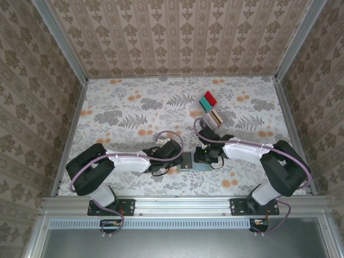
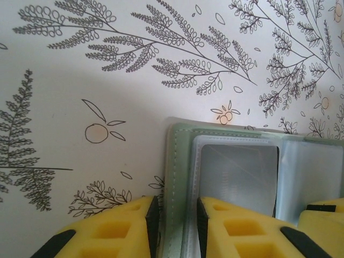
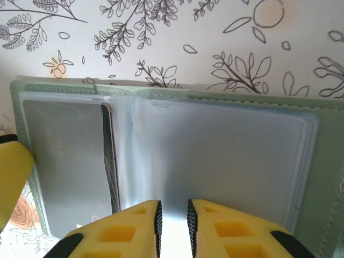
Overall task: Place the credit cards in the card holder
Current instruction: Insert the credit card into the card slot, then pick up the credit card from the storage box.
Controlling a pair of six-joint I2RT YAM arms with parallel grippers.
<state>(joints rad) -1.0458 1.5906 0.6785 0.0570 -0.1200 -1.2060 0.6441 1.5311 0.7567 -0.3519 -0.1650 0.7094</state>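
Starting nearest the bases, you have both arms bent inward so that they meet at the flat grey-green bifold card holder [image 3: 231,145]. It lies spread open on the floral-printed tabletop [image 1: 134,113], between the two wrists. Your left gripper [image 2: 174,217] is closed on the card holder's stitched left edge, with one yellow finger on either side of the green flap. Just beyond those fingers, a thin grey rectangular card [image 2: 236,172] sits inside a clear plastic sleeve on the left half. Your right gripper [image 3: 173,220] has its jaws drawn narrow, with nothing between them, above the clear sleeve. The right half of the holder shows layered clear pockets; you cannot tell what is inside them. Farther out, well apart from the holder and ahead of the right arm, the remaining small plastic credit cards [image 1: 212,110] sit grouped together. The red and teal ones are at the far end, the beige and tan ones nearer.
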